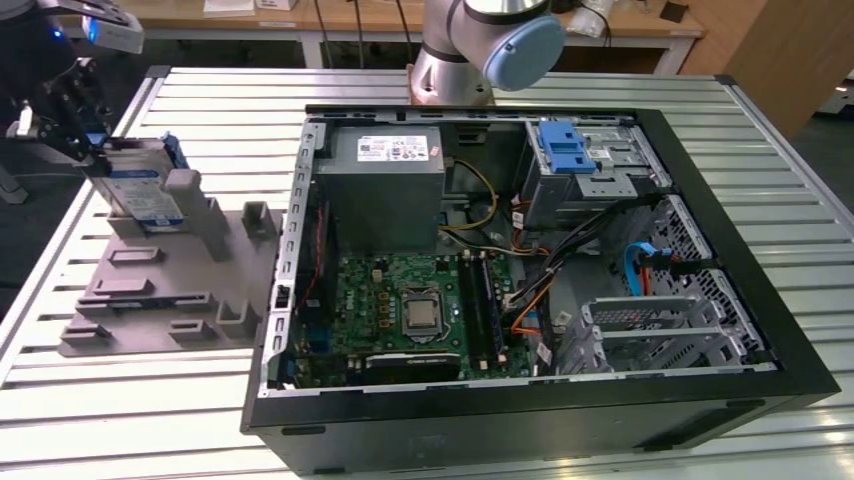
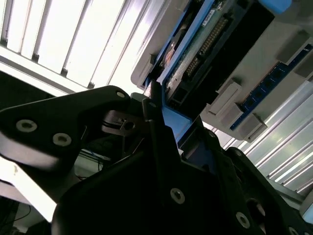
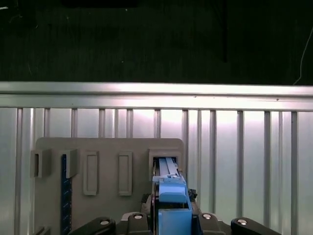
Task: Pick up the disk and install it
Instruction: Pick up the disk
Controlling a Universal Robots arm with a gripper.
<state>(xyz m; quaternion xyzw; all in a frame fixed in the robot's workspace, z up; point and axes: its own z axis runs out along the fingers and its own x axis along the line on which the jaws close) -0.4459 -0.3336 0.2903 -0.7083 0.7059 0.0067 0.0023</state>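
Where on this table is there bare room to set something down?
Bare table slats lie between the grey holder and the edge nearest the exterior camera, and between holder and arm base. Past the computer case on the exterior view's right, only a narrow strip. Crowded: the holder, with disk and gripper, and the case's inside.

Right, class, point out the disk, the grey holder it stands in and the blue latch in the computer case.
disk [image 1: 140,195], exterior view, on its white-and-blue label.
grey holder [image 1: 160,278], exterior view, on its flat base.
blue latch [image 1: 566,150], exterior view, on its middle.
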